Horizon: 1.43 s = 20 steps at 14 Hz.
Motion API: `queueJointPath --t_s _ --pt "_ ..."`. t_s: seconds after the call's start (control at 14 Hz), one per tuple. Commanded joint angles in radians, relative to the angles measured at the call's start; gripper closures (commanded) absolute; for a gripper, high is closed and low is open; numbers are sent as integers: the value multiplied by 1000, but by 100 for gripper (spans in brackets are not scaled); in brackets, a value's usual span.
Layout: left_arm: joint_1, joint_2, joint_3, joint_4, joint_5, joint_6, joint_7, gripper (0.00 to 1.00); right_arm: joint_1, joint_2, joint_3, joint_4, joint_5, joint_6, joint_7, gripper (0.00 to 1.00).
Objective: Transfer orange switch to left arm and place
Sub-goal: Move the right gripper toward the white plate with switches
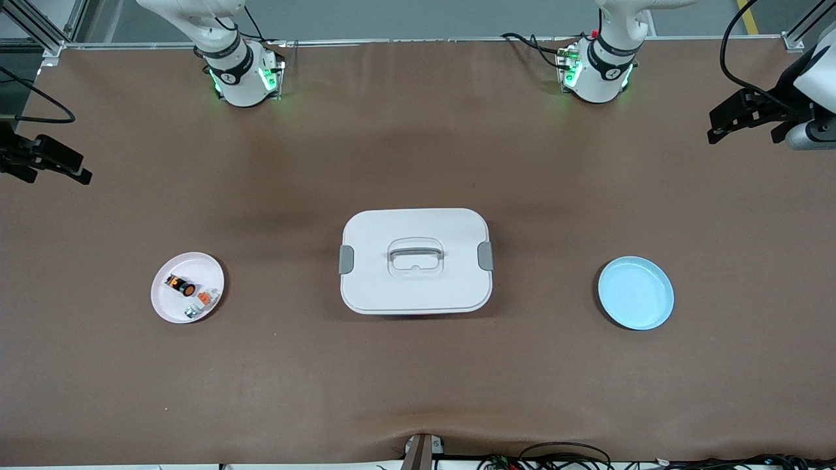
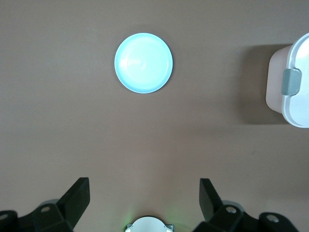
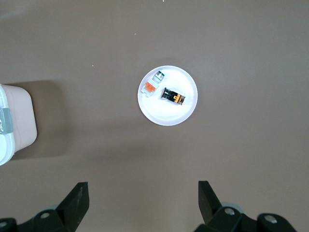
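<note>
The orange switch point(image 1: 181, 284) point(image 3: 174, 95), black with orange markings, lies on its side on a white plate point(image 1: 196, 266) point(image 3: 164, 113) toward the right arm's end of the table. The white box point(image 1: 418, 287) point(image 2: 295, 104) point(image 3: 17, 121) stands shut mid-table, between that plate and a light blue plate point(image 1: 635, 292) point(image 2: 143, 63). My right gripper point(image 1: 55, 171) point(image 3: 143, 188) hangs open and empty high over the table's right-arm end. My left gripper point(image 1: 744, 134) point(image 2: 145, 186) hangs open and empty high over the left-arm end.
On the white plate beside the switch lies a white-grey piece with an orange tab point(image 1: 206, 297) point(image 3: 149, 87). The box has grey side latches point(image 1: 346, 260) and a recessed handle. Cables run along the table's near edge point(image 1: 562, 457).
</note>
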State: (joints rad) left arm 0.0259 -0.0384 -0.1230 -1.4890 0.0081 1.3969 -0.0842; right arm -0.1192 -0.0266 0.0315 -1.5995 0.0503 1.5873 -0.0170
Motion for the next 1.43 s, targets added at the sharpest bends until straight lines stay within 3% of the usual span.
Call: queueJointPath --t_s 0.0,0.57,1.0,1.21,1.36 --pt "3 8 0 22 -17 -19 15 0 -13 -15 10 -16 11 13 -1 0" --pt "9 25 6 27 -11 -18 17 0 -28 7 8 -10 -7 26 0 0" --pt "11 32 5 -2 -13 -18 9 0 -91 65 8 -14 11 129 15 0" --pt "11 23 3 -31 -13 -18 12 0 -109 102 10 -20 48 141 201 0" --pt "11 25 0 -33 -11 -16 12 0 -114 143 10 -22 66 166 218 0"
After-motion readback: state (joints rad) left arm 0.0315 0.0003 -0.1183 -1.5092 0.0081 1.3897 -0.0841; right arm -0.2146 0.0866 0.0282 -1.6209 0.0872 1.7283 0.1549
